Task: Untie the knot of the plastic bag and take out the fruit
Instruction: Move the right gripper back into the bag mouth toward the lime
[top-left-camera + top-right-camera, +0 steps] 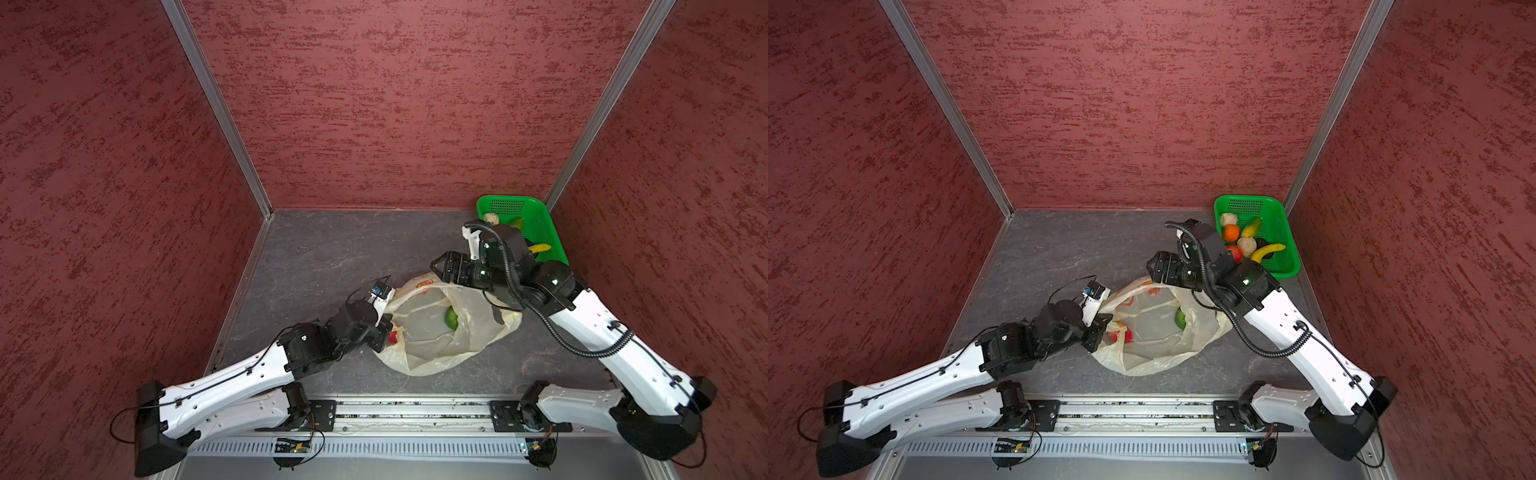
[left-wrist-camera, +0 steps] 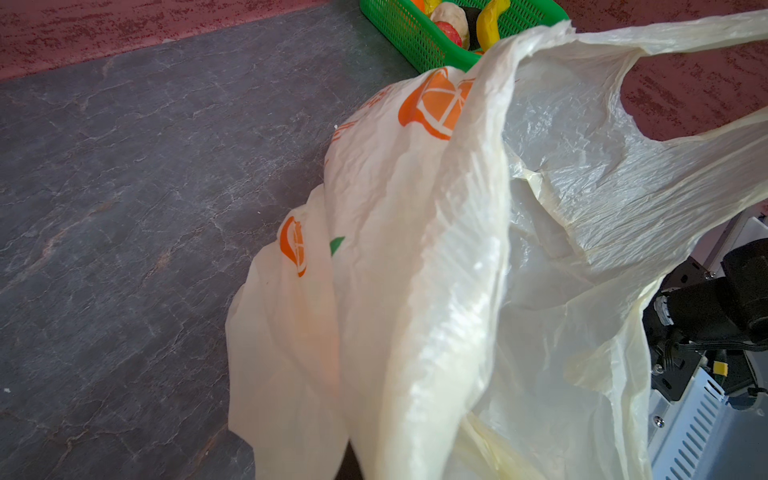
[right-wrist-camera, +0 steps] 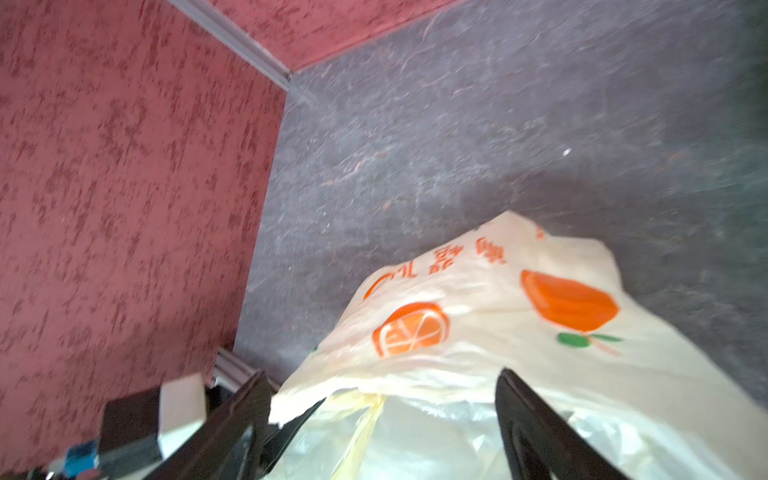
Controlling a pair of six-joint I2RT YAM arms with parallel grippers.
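Plastic bag [image 1: 432, 349] lay mid-worktop [image 1: 324, 257], mouth gaping. No knot showed in any view & the handle loops [image 2: 673, 35] hung loose, so the untying looked done. Left gripper [image 1: 385, 332] was shut at the bag's left rim, apparently pinching the film & holding it up. Its fingertips were hidden under plastic, so that hold is a judgement. Right gripper [image 3: 380, 378] was spread wide w/ nothing in it, hovering just over the far rim by the orange print. Inside the bag were a green round fruit [image 1: 452, 318] near the right wall & a red fruit [image 1: 1124, 333] just beside the left gripper. The other fruit [image 1: 1246, 245] sat in the green basket [image 1: 1250, 200] at the back-right corner. Risks from here: the right gripper going in could snag the thin rim or a loop & drag the whole bag, since only one edge looked pinned. It could pinch film along w/ the green fruit, so the bag lifts too. The round fruit would prob. roll off a glancing touch. A reach for the red fruit could end in gripper-to-gripper contact.
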